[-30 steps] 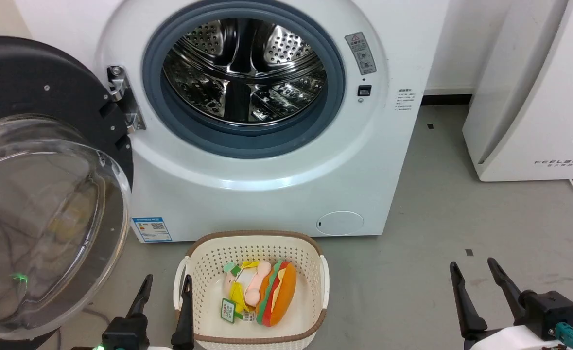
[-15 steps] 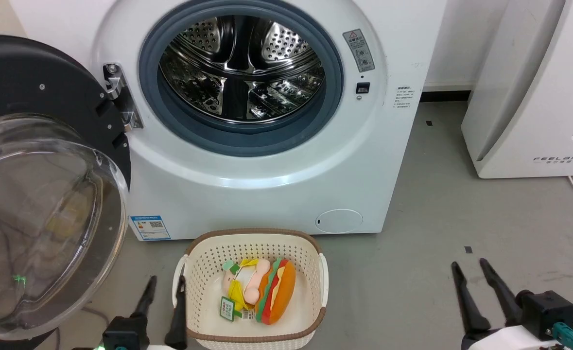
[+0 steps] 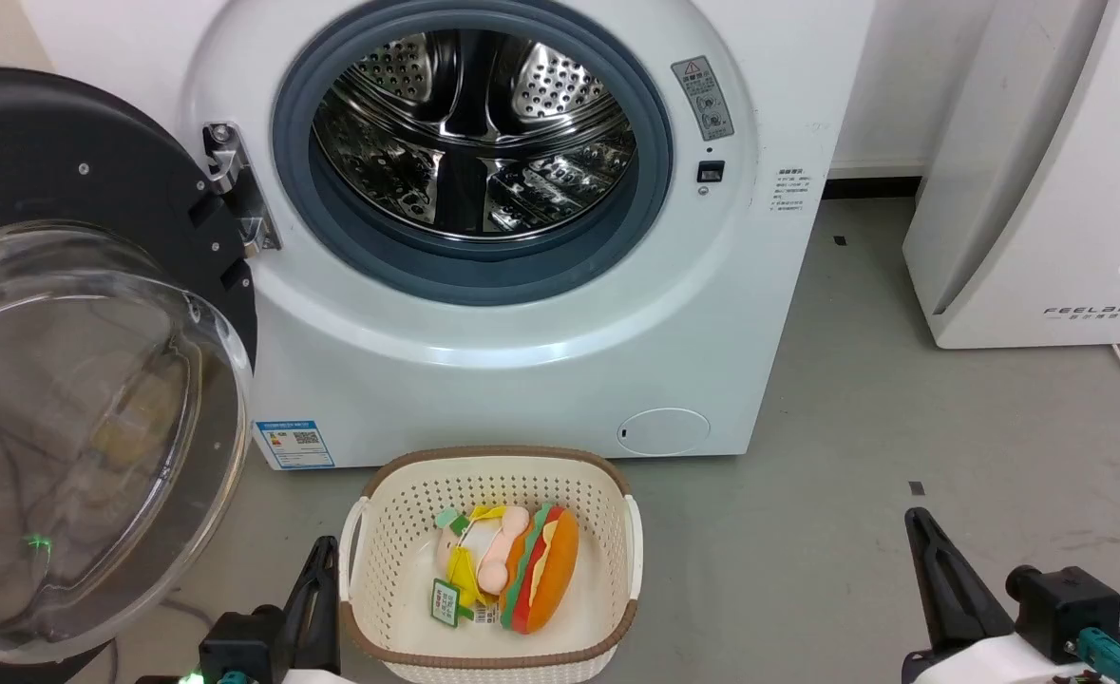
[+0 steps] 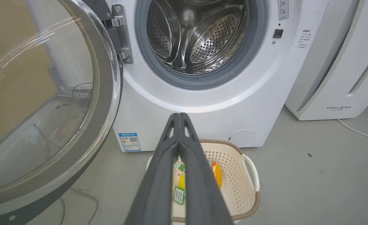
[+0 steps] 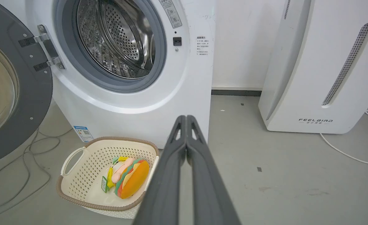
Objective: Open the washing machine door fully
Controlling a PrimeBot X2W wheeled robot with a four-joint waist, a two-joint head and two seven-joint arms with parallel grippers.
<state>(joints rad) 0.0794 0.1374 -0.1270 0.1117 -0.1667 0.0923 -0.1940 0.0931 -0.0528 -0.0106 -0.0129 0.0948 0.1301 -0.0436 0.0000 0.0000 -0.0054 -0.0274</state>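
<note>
**Washing machine door point(image 3: 85, 380) at wide swing.** The door hangs left of the drum mouth point(image 3: 469, 142), carried on a bright metal hinge point(image 3: 237, 185) at the mouth's left edge. Its inner face is turned toward the robot, which leaves the mouth wholly unobstructed. The inner rim is matte black and dotted with small screws. The centre is a bulging bowl of clear glass that shows pale reflections. The mouth itself is a grey rubber ring around a perforated steel drum, set in a smooth white cabinet.

Below and in front of the mouth stands a cream perforated basket point(image 3: 631, 532) with a brown woven rim. It holds a soft hot dog toy point(image 3: 545, 570) and is probably placed there for loading.

The left gripper point(image 3: 325, 551) and the right gripper point(image 3: 916, 521) sit low, well in front of the mouth. Each has its fingers pressed together on nothing, and neither touches the door. The opening appears essentially complete, with little or no swing left.
</note>
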